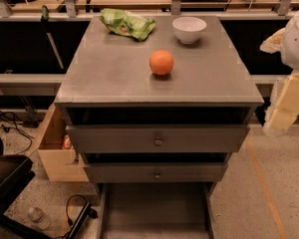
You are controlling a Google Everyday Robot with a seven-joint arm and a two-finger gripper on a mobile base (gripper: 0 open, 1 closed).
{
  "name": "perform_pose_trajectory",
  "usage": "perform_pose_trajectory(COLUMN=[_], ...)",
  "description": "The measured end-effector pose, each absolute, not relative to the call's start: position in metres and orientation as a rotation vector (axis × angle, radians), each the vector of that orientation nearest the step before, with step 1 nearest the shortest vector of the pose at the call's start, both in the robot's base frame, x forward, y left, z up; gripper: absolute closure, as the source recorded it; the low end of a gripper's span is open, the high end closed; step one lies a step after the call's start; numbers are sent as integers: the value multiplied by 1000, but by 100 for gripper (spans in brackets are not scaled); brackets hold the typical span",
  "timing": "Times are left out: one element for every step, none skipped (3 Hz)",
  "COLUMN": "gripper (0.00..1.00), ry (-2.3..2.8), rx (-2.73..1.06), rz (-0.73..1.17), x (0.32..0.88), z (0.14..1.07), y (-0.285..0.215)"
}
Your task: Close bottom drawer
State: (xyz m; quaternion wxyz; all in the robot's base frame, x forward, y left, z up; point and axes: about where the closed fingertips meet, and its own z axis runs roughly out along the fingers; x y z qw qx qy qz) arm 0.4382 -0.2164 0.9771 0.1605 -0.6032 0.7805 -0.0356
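Surface: was a flat grey cabinet top point(114, 78), dull and bare at the front.
On it: carried a crumpled green bag point(127, 23) at the back left, a white bowl point(189, 29) at the back right and an orange point(161, 62) near the middle, all apart from one another.
Room: had a speckled pale floor point(239, 198) with an orange line point(264, 188) across it, and dark shelving behind.
Bottom drawer point(154, 208): lay pulled far out under the other two, its grey tray reaching the lower edge of the view.
Above it: showed the middle drawer point(157, 173) and top drawer point(157, 139) ajar, dark gaps over each.
Left side: held a wooden box point(57, 158), black cables point(10, 121), a plastic bottle point(38, 217) and a dark bulky object point(7, 178).
Gripper point(284, 108): hung at the right edge beside the cabinet, higher than the top drawer, well apart from the bottom drawer.
Grip: was released.
In the way: stood nothing between the tray and the cabinet.
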Motion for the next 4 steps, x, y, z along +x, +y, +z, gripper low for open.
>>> perform_pose_trajectory(gripper=[0,0,0,0], ry=[2229,2248,2251,2226], rx=[-1723,-1694,-1655,-1605], rz=[-102,-155,-128,-42], x=[438,442,438,426], z=[977,990,975,920], y=[-216,-223,-226,-226])
